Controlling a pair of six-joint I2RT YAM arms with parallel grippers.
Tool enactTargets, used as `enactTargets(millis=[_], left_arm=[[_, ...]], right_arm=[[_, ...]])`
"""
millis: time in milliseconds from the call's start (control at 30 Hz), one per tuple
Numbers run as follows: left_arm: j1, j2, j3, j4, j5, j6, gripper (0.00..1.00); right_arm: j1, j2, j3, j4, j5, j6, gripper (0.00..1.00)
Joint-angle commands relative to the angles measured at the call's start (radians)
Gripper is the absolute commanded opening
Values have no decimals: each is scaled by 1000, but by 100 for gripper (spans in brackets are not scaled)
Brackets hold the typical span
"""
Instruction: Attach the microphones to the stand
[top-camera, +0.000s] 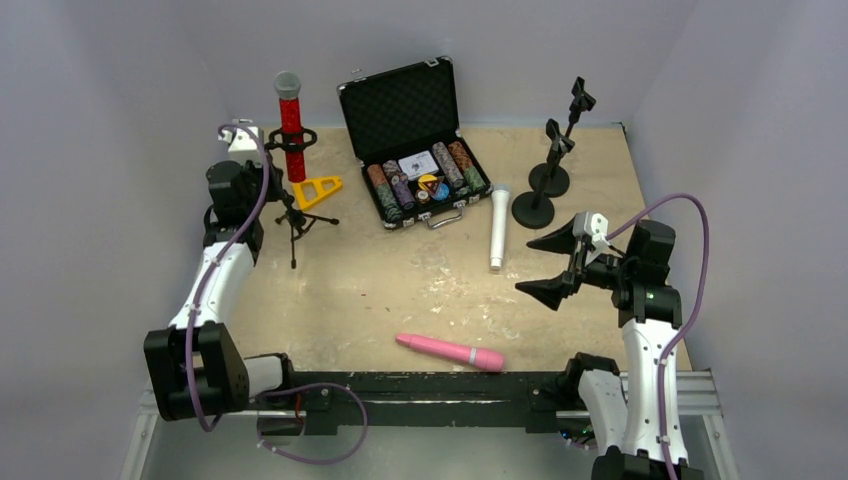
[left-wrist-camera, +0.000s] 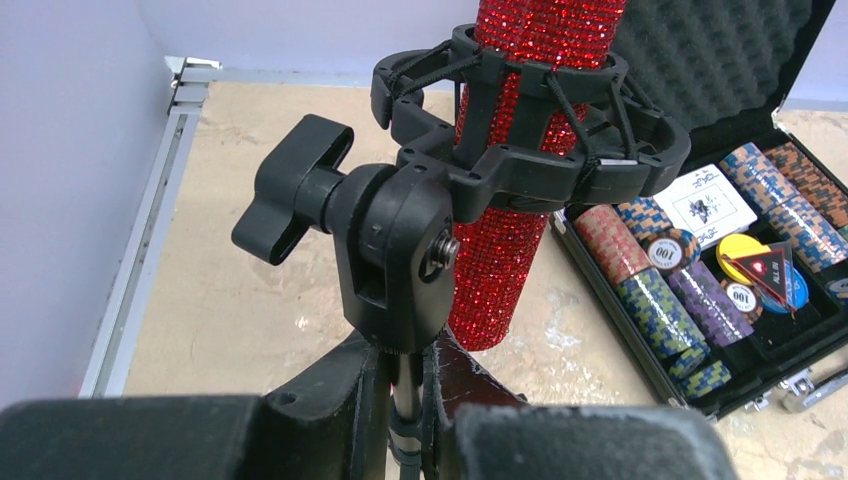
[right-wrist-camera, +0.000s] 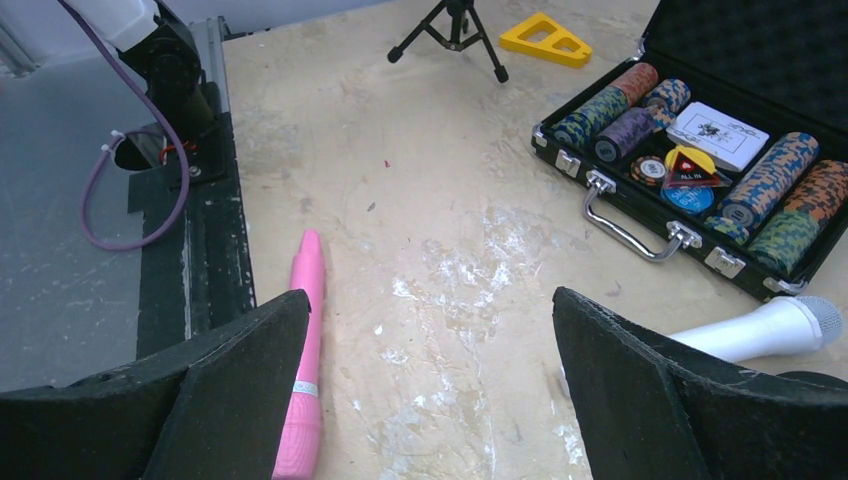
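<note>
Left gripper (left-wrist-camera: 400, 415) is narrowly pinching the stem of a black tripod stand (left-wrist-camera: 395, 230), apparently steadying it while a glittery red microphone (left-wrist-camera: 520, 150) is standing upright in its clip. Right gripper (top-camera: 527, 266) is hovering wide open between a pink microphone (top-camera: 450, 350) and a white microphone (top-camera: 498, 228), both lying on a scuffed beige tabletop (top-camera: 350, 290) enclosed by pale lilac walls (top-camera: 100, 100).

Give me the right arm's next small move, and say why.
Probably lower the open, empty right gripper onto the white microphone and close. The red microphone already sits in its tripod mount; the white one lies flat nearest the two empty stands, while the pink microphone lies farther off.
</note>
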Motion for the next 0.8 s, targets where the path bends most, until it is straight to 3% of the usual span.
enactTargets(millis=[0,400,767], left_arm=[[15,53,87,144,37,14,0],[25,33,-96,256,30,27,0],[25,-22,-153,205,4,12,27]], right_arm=[[-6,-2,-4,-3,-20,-19,95],[-9,0,-2,-7,-29,-24,95],[-11,-19,-1,-11,-37,-23,96]])
